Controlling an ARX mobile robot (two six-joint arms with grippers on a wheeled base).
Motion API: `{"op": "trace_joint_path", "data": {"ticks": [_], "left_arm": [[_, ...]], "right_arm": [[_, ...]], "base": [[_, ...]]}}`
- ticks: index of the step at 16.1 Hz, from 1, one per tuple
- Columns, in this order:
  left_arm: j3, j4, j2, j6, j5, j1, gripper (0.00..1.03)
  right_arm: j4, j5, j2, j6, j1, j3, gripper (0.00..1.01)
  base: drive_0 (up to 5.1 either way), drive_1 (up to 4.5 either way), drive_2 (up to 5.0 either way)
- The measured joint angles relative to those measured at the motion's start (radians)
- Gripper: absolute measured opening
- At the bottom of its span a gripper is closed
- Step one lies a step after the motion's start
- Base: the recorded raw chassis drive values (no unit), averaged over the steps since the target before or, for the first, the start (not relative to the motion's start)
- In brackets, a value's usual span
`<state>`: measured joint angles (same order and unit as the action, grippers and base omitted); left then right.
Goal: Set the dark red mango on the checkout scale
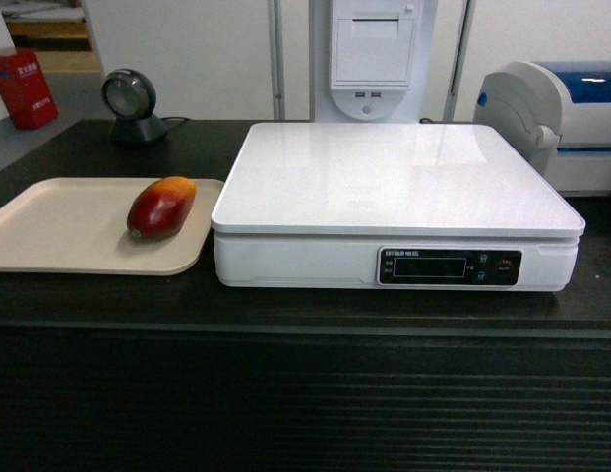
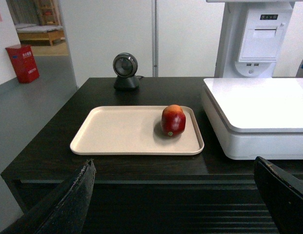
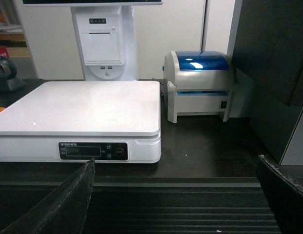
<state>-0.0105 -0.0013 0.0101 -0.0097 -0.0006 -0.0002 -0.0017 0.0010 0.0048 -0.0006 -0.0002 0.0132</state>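
The mango [image 1: 161, 207] lies on its side on the right part of a beige tray [image 1: 59, 231], apart from the scale [image 1: 396, 202] just to its right on the black checkout [image 1: 285, 305]. The scale's top is bare. The left gripper [image 2: 173, 204] hangs in front of the counter with its fingers [image 2: 68, 204] spread wide, holding nothing. The right gripper [image 3: 175, 204] is likewise spread and unloaded, facing the scale and a blue-lidded printer [image 3: 199, 85].
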Motion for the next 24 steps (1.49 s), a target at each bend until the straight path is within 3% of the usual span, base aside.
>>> {"op": "trace_joint_path", "data": {"ticks": [19, 20, 21, 22, 23, 24], "left_arm": [[0.0, -0.002, 0.0, 0.0, 0.0, 0.0, 0.98], [-0.026, -0.091, 0.029, -0.019, -0.128, -0.05, 0.98], [-0.063, -0.091, 0.149, -0.039, -0.314, -0.139, 0.98], [-0.087, -0.051, 0.225, -0.04, -0.412, -0.144, 0.98], [-0.106, -0.012, 0.263, -0.039, -0.457, -0.113, 0.98], [-0.127, 0.033, 0.29, -0.035, -0.426, -0.091, 0.98]], "right_arm": [[-0.002, -0.001, 0.0, 0.0, 0.0, 0.0, 0.98], [-0.002, -0.001, 0.0, 0.0, 0.0, 0.0, 0.98], [-0.002, 0.0, 0.0, 0.0, 0.0, 0.0, 0.98], [-0.001, -0.003, 0.0, 0.0, 0.0, 0.0, 0.98], [-0.003, 0.001, 0.0, 0.0, 0.0, 0.0, 0.98], [-0.002, -0.001, 0.0, 0.0, 0.0, 0.0, 0.98]], "base": [[0.0, 0.0, 0.0], [0.0, 0.0, 0.0], [0.0, 0.0, 0.0], [0.0, 0.0, 0.0], [0.0, 0.0, 0.0], [0.0, 0.0, 0.0]]}}
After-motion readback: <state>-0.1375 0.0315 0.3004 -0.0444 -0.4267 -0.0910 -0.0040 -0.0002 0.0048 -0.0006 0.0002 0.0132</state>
